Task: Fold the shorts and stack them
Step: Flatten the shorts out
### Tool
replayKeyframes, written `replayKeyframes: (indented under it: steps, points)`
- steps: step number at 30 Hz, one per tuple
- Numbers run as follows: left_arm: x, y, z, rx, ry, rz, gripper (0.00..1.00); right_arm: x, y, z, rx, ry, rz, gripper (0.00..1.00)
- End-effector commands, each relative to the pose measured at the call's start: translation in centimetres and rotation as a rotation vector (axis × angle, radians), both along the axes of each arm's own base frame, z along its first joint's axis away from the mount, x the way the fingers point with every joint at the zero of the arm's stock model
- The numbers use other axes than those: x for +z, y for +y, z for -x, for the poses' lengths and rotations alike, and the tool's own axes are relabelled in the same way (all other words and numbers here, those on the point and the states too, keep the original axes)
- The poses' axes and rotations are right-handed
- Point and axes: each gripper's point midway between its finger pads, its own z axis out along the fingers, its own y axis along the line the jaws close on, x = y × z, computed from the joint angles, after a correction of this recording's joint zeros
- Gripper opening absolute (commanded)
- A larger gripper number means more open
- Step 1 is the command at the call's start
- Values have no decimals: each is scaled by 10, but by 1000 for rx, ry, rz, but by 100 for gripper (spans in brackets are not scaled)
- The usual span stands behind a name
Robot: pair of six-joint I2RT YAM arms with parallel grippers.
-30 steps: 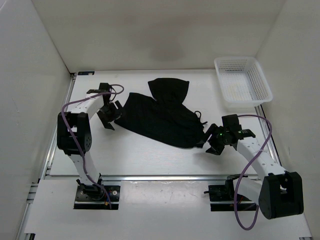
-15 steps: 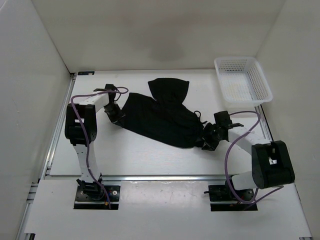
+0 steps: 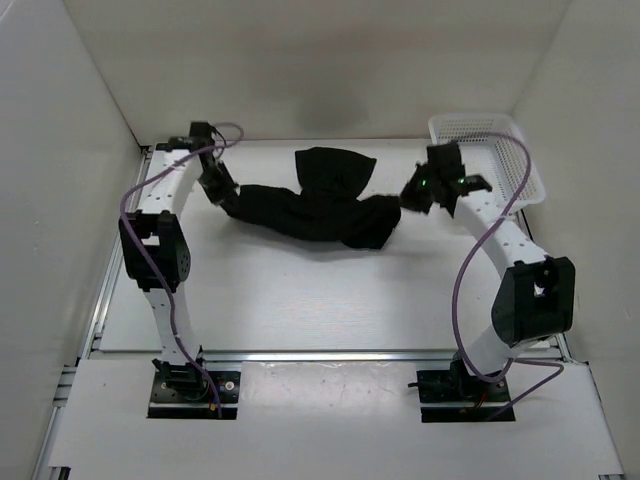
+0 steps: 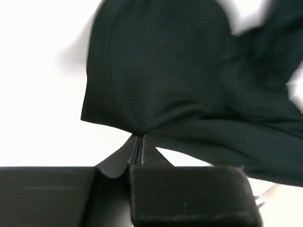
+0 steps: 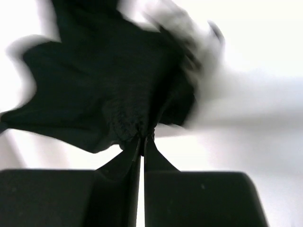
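One pair of plain black soft fabric shorts (image 3: 320,212) is strung in a bunched, sagging band over the far half of the white table (image 3: 300,290), with one lobe of cloth lying farther back toward the rear wall. Whether its middle rests on the surface I cannot tell. Its long axis runs left to right, nearly parallel with the table's far edge.

The left gripper (image 4: 139,141) is clenched on the band's left end. Its wrist view shows the two thin tips pressed together with fabric fanning out from them. The right gripper (image 5: 142,139) is likewise clamped on the right end, with a puckered edge caught between its tips, though that view is blurred.

So the garment lies inward of each gripper, toward the table's middle, and neither arm is nearer; each has one end. I judge the fold is barely begun, since the cloth is crumpled rather than flat. The next move probably calls for both ends to travel together so the band lays down evenly.

A white plastic mesh basket (image 3: 487,118) sits in the far right corner, just behind the right wrist and close enough to be brushed. The white left side wall (image 3: 60,200) stands near the left arm.
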Motion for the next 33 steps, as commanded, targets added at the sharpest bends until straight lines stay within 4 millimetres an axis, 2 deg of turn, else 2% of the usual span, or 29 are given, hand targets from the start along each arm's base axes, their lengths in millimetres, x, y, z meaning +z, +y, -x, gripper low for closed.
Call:
replayKeyframes:
  steps: [1,2,3,4,6,8,9,10,11,12,13,14,15,16,17,18,19,20,21,22,23,24,25,27,29,30,31,32,33]
  points:
    - [131,19,-21,26,-287,55,10,114,-3,-42,50,-258,-32,0]
    - [152,28,-23,45,-328,62,10,140,-4,-47,61,-319,-44,0]
    - [194,32,-30,58,-438,80,10,159,-7,-48,70,-354,-46,0]
    - [215,33,-29,53,-492,102,10,200,-3,-49,94,-450,-68,0]
    - [243,45,-15,104,-568,114,10,228,-8,-41,114,-508,-54,0]
    - [250,46,-4,104,-584,123,10,252,-12,-23,120,-565,-52,0]
    - [261,45,9,93,-610,115,10,252,-12,-15,135,-570,-49,0]
    - [243,47,18,89,-563,98,10,263,-14,2,152,-609,-47,0]
    - [237,48,26,96,-552,88,10,234,-12,10,167,-549,-36,0]
    - [246,46,44,94,-586,86,10,220,-14,19,182,-531,-15,0]
    - [212,45,56,91,-506,84,10,220,-14,41,203,-550,-9,0]
    - [201,44,67,92,-488,85,10,168,-14,53,213,-444,21,0]
    - [191,45,75,98,-485,75,10,147,-15,66,226,-411,40,0]
    - [162,43,100,102,-426,78,10,140,-18,89,232,-422,44,0]
    - [146,43,113,109,-398,68,10,118,-24,102,222,-382,61,0]
    - [129,46,126,121,-361,51,10,64,-27,125,227,-263,76,0]
    - [123,44,143,121,-362,51,10,60,-32,146,207,-278,54,0]
    - [84,42,166,117,-260,51,14,40,-36,165,200,-222,52,5]
    - [69,40,179,118,-226,53,33,9,-40,186,199,-142,48,14]
    - [56,36,190,103,-193,70,56,9,-42,201,173,-155,22,28]
    - [34,36,207,107,-124,70,70,-1,-46,216,162,-105,19,44]
    - [29,36,210,108,-106,71,80,-3,-46,221,151,-101,5,67]
    - [25,36,210,108,-85,73,86,1,-46,224,128,-110,-18,72]
    - [30,37,200,108,-100,72,86,-3,-52,221,76,-89,2,76]
    - [38,41,185,111,-110,61,87,2,-61,207,5,-70,45,76]
    - [56,42,170,103,-164,43,86,-5,-62,200,-14,-15,68,72]
    - [65,42,159,95,-194,34,83,6,-61,189,-22,-28,72,68]
    - [66,32,149,40,-195,33,80,8,-58,181,-41,-11,60,64]
    - [84,26,132,-5,-253,27,78,3,-52,168,-30,27,58,60]
